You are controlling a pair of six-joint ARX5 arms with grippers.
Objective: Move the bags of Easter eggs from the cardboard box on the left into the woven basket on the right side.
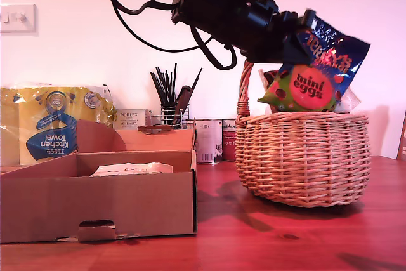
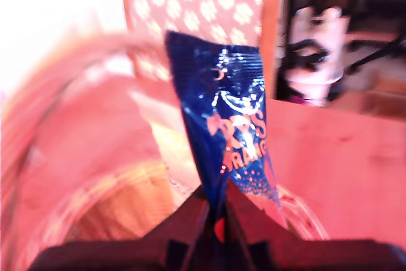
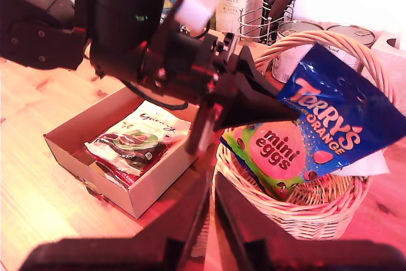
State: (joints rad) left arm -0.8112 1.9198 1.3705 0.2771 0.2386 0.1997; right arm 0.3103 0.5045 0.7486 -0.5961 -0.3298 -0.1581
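Observation:
My first gripper (image 1: 298,36) is shut on the top edge of a dark blue Terry's bag (image 1: 336,52), held above the woven basket (image 1: 303,157) at the exterior view's right. The first wrist view shows that bag (image 2: 228,131) pinched in the jaws (image 2: 216,220). The green-pink mini eggs part is the lower part of the same bag. The cardboard box (image 1: 95,201) at the exterior view's left holds a cream bag (image 3: 155,128) and a dark one (image 3: 124,147). My second gripper (image 3: 211,214) is shut on nothing and looks down on box and basket; the exterior view does not show it.
Behind the box stand a yellow kitchen towel pack (image 1: 54,122), a white Porlex carton (image 1: 131,118), a wire utensil holder (image 1: 171,113) and tins (image 1: 208,139). Bare red-brown table (image 1: 254,245) lies in front of the basket. The first arm's cables loop overhead.

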